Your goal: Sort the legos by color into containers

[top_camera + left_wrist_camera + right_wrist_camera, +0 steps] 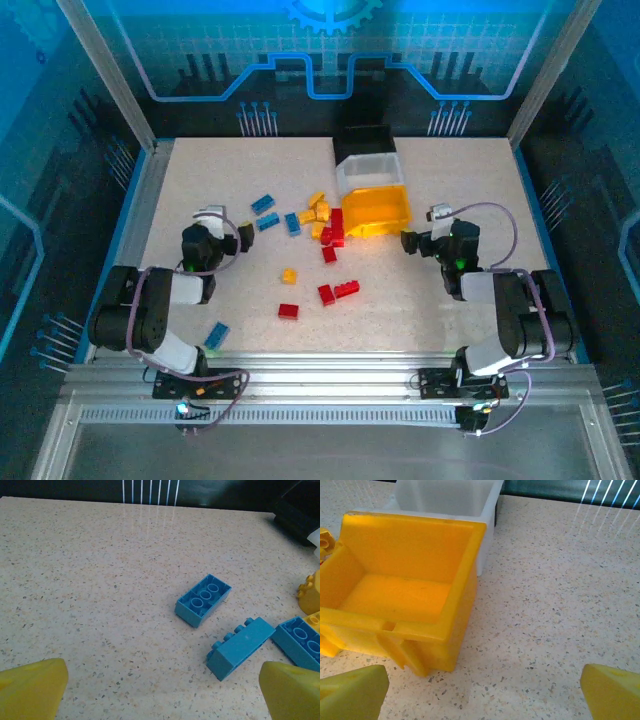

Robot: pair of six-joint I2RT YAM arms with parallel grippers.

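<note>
Blue lego brick is lying hollow side up at 1 o'clock from the left gripper, whose fingers are standing spread and empty. Judged light, rigid and slick; gripping across its long side walls is advisable.

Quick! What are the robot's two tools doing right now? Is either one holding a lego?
Left tool: open, holding nothing.
Right tool: open, holding nothing.

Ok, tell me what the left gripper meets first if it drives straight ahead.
For the left gripper, probably the blue brick on its side, lying slightly right of centre between the open fingers; depth is unclear.
</note>
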